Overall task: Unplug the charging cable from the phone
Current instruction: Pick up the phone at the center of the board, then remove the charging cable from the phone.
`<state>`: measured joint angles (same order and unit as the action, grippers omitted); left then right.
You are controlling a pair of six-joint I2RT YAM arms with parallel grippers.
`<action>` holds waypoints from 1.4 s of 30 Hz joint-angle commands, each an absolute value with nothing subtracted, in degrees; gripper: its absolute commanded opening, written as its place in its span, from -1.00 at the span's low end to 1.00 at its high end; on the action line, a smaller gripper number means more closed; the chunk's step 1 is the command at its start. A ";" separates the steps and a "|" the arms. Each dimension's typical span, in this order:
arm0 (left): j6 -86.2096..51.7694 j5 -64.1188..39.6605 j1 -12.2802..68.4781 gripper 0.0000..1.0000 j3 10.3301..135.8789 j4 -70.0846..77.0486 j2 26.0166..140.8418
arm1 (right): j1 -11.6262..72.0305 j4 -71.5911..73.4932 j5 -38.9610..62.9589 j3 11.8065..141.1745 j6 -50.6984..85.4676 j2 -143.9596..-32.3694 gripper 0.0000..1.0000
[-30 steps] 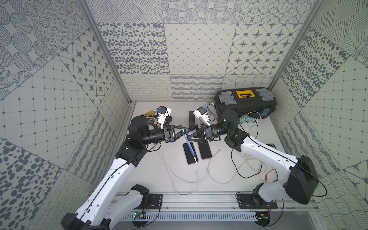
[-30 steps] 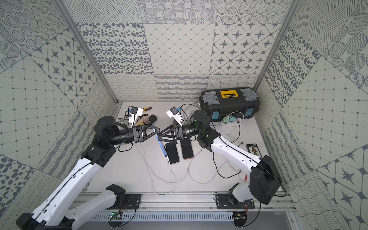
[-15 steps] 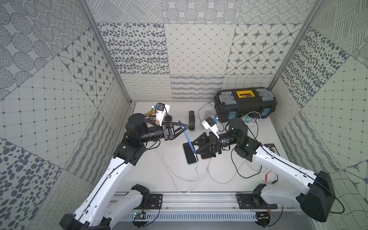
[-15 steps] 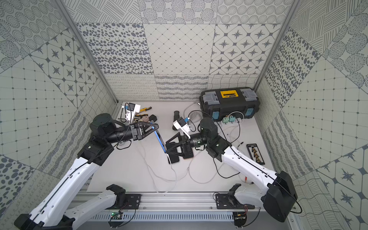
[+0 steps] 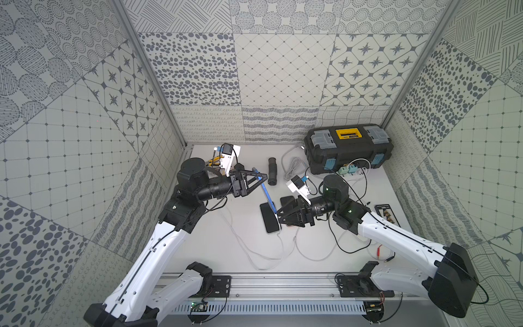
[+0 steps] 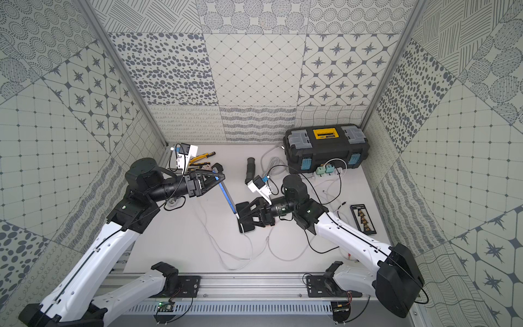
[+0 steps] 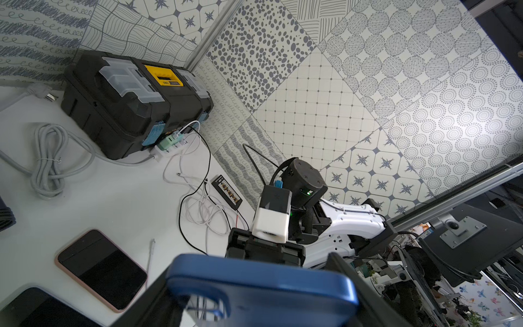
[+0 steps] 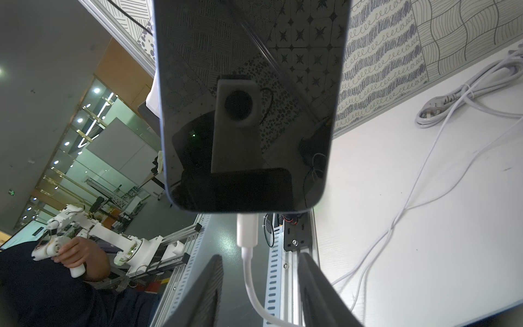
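Observation:
The phone (image 5: 265,192) has a blue case and hangs tilted above the table, lower end toward the front. My left gripper (image 5: 261,177) is shut on its upper end; the blue case (image 7: 254,288) fills the space between the fingers in the left wrist view. The charging cable's white plug (image 8: 247,230) sits in the port at the dark screen's (image 8: 249,99) lower edge. My right gripper (image 8: 260,256) is open just below that end, and the white cable (image 8: 249,280) runs between its fingers (image 8: 311,283) without touching them. In both top views the right gripper (image 6: 240,218) is at the phone's lower tip.
Two other phones (image 5: 270,219) (image 7: 102,269) lie flat under the held one. A black toolbox (image 5: 349,148) stands at the back right with a power strip (image 5: 351,170) in front of it. A ribbed black tube (image 5: 273,171), a coiled grey cord (image 5: 294,167), loose white cables (image 5: 263,254) and a small black tray (image 5: 386,213) lie around.
My right gripper has drawn back from the left one, dropped to the phone's lower end and narrowed its jaws round the cable. The left gripper has pulled slightly back and left with the phone.

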<state>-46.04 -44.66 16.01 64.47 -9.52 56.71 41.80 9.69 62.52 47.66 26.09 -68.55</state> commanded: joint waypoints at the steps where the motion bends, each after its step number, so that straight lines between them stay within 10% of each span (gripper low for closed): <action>1: -43.67 -43.97 15.83 -1.00 65.82 -8.00 57.04 | 42.14 12.57 62.60 46.63 25.22 -67.80 -0.23; 26: -41.03 -41.80 15.82 -1.00 67.42 -10.41 57.50 | 44.08 18.12 62.06 43.15 28.12 -68.99 -0.99; 42: -40.42 -41.70 15.50 -1.00 69.15 -11.60 57.73 | 44.03 14.73 61.96 41.78 25.10 -67.52 -1.00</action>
